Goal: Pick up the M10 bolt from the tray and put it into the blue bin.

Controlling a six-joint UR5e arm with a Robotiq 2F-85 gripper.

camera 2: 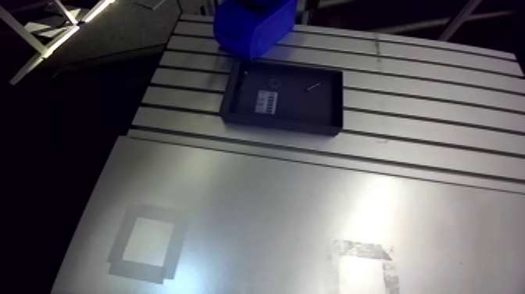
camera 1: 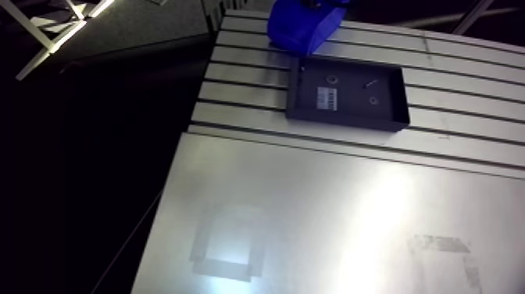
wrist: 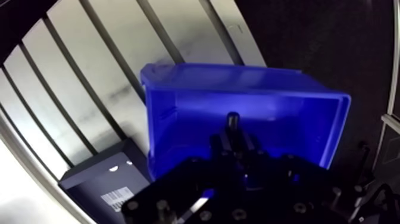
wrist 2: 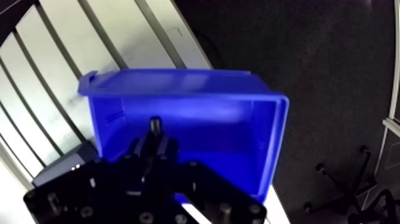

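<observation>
In the wrist view my gripper [wrist: 233, 142] hangs over the open blue bin [wrist: 256, 110], its dark fingers shut on the M10 bolt [wrist: 232, 121]. The bolt stands up between the fingertips, above the bin's inside. The bin [camera 1: 301, 27] stands at the far end of the slotted table, touching the black tray's [camera 1: 345, 123] far corner. The gripper itself is out of the arm view. Part of the tray [wrist: 98, 179] shows beside the gripper.
In the tray lie a white barcode label [camera 1: 328, 98], two small ring-shaped parts [camera 1: 331, 79] and a thin screw [camera 1: 370, 81]. A smooth metal sheet with a taped square [camera 2: 147, 242] covers the near table. Beyond the bin the table ends at dark floor.
</observation>
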